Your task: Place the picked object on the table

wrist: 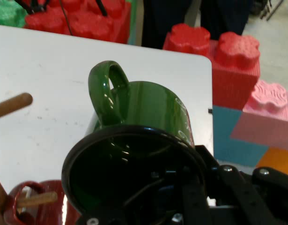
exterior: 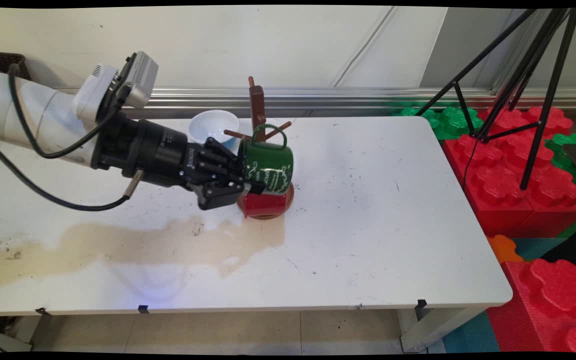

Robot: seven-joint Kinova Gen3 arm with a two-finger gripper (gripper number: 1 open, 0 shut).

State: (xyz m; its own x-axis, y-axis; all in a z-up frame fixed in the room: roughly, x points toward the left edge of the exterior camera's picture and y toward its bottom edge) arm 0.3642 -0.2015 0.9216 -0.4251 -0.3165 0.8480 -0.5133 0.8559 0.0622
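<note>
My gripper (exterior: 249, 181) is shut on the rim of a green mug (exterior: 268, 167), one finger inside the mug and one outside. The mug lies on its side in the air with its handle (wrist: 108, 86) pointing up. It hangs just in front of a brown wooden mug tree (exterior: 257, 102), the handle close to the upper pegs. In the hand view one peg (wrist: 12, 105) sits apart to the left of the green mug (wrist: 148, 108). A red mug (exterior: 263, 205) is below it at the tree's base, with its handle (wrist: 22, 206) on a low peg.
A white bowl (exterior: 213, 127) stands behind my hand near the table's back edge. The brownish shadow of my arm spreads over the white table (exterior: 393, 200) toward the near left. Red and green foam blocks (exterior: 518, 170) and a black tripod (exterior: 533, 90) stand to the right of the table.
</note>
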